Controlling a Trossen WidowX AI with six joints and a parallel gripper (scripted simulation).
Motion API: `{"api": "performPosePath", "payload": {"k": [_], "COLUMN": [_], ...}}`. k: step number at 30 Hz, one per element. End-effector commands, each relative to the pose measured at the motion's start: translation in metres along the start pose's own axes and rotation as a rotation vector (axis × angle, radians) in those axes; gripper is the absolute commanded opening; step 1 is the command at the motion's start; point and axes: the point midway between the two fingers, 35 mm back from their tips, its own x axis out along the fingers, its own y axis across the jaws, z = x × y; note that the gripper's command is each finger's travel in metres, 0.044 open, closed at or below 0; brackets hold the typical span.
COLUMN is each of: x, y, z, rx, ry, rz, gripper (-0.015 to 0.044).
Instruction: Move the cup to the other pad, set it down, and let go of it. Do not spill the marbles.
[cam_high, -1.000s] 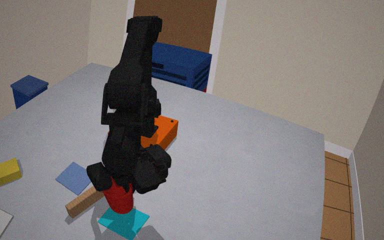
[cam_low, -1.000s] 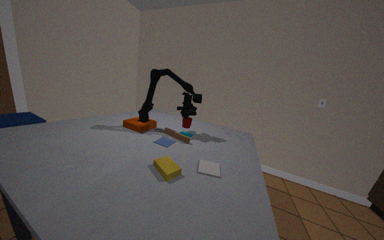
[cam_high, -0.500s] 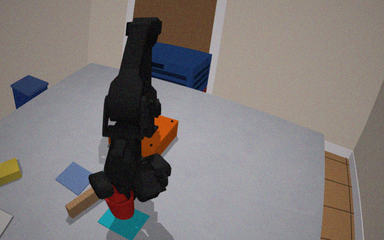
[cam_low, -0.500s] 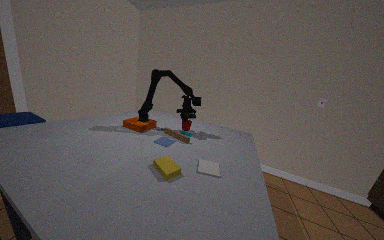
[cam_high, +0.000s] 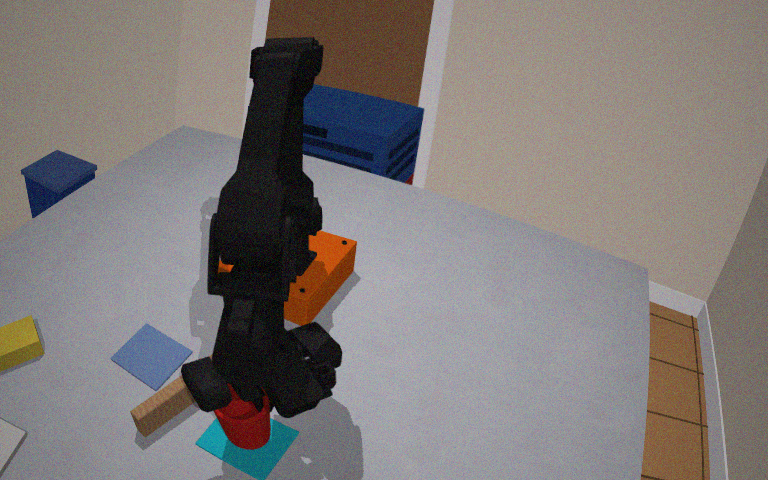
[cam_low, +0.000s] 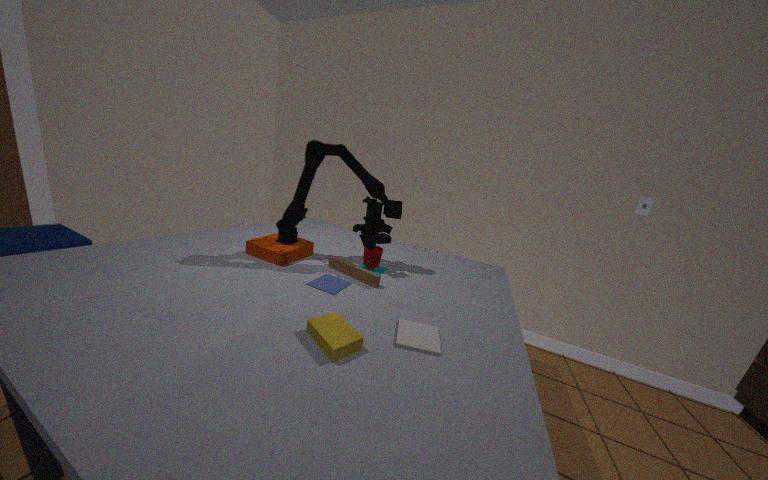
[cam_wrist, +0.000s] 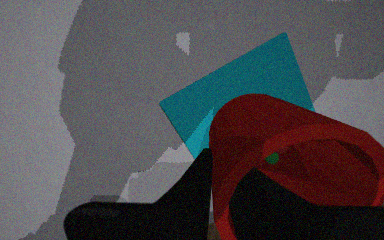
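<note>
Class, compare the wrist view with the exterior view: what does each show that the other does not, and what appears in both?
Only the wrist view shows inside the red cup, where a green marble sits.

Only the exterior view shows the whole arm, its orange base, the wooden bar, blue pad, yellow block and white slab.

Both show the gripper clamped on the cup over the teal pad.
</note>
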Motion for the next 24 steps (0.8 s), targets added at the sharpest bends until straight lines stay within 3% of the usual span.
{"api": "performPosePath", "payload": {"k": [1, 19, 24], "x": [0.0089, 0.0079, 0.0079], "y": [0.0014, 0.0011, 0.0011], "z": [-0.0021, -0.0009, -0.0009], "rx": [0.002, 0.0, 0.0], "ry": [0.011, 0.004, 0.004], "rz": [0.004, 0.003, 0.003], "gripper": [0.0, 0.0, 0.0128]}}
